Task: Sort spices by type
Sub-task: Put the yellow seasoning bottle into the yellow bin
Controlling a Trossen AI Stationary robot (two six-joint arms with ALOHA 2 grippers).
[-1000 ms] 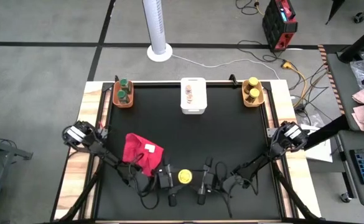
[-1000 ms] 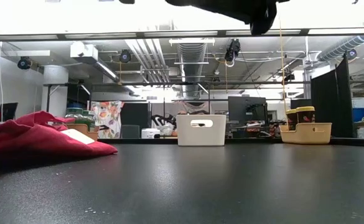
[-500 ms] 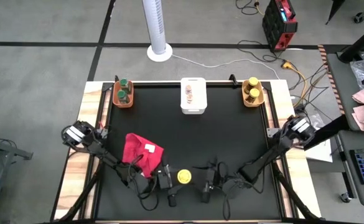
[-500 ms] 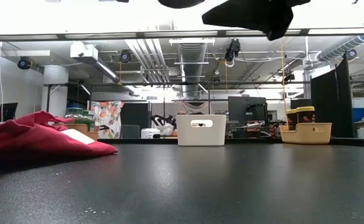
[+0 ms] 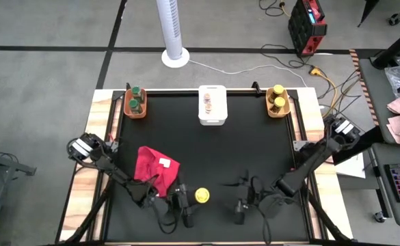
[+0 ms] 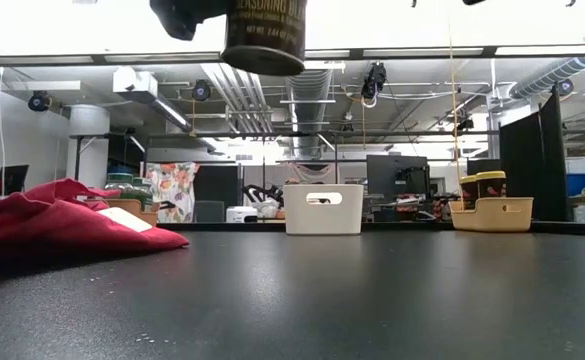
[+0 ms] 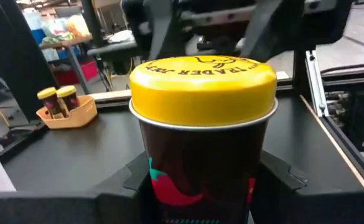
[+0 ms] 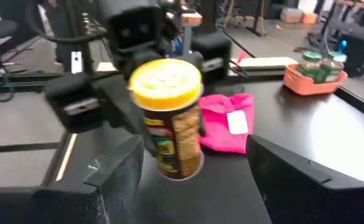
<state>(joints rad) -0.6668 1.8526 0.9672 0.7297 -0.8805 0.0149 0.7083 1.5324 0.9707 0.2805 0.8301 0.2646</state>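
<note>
Jar [image 5: 202, 195] with a yellow lid is held clear of the black table [image 5: 247, 150] by the left gripper [image 5: 186, 199], clamped between its fingers near the front edge, just beside the red cloth [image 5: 154, 168]. The right gripper [image 5: 244, 201] is seen with its fingers spread apart and empty, close by and facing the jar. Other jars are kept in the orange bin [image 5: 135, 108], the white bin [image 5: 212, 115] and the yellow bin [image 5: 277, 108] along the far edge.
</note>
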